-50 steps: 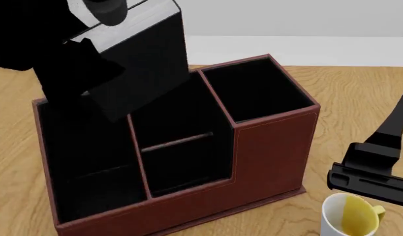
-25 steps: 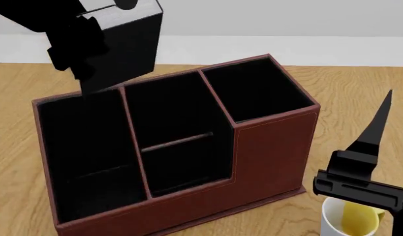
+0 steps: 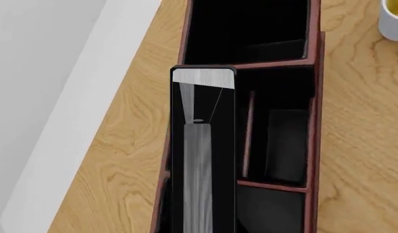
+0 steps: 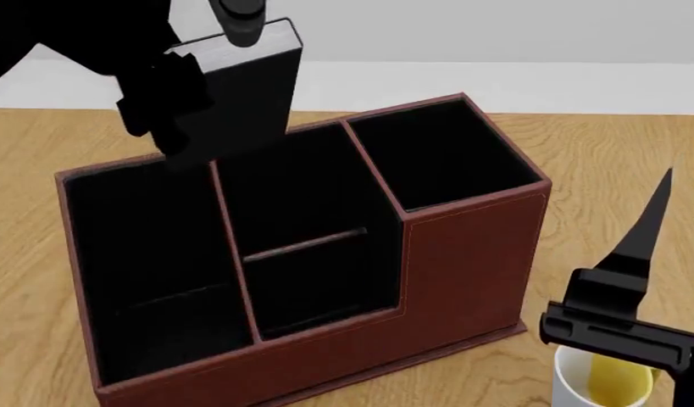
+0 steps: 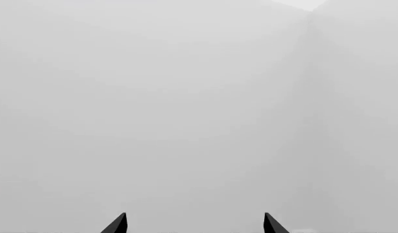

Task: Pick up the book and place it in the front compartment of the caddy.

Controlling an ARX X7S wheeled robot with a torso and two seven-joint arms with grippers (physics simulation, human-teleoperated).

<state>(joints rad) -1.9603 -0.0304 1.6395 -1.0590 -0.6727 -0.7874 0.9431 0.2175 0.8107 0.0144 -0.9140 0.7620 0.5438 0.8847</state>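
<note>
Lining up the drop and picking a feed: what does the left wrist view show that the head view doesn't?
Left wrist only: the book's pale page edge seen end-on, hanging over the caddy. Head only: the left gripper clamped on the book, and the right gripper above the mug, its jaws unreadable there. Both: the book, the caddy, the front compartment and the mug.

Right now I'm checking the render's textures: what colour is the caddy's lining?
Black, inside the reddish-brown caddy; the head view shows it best.
</note>
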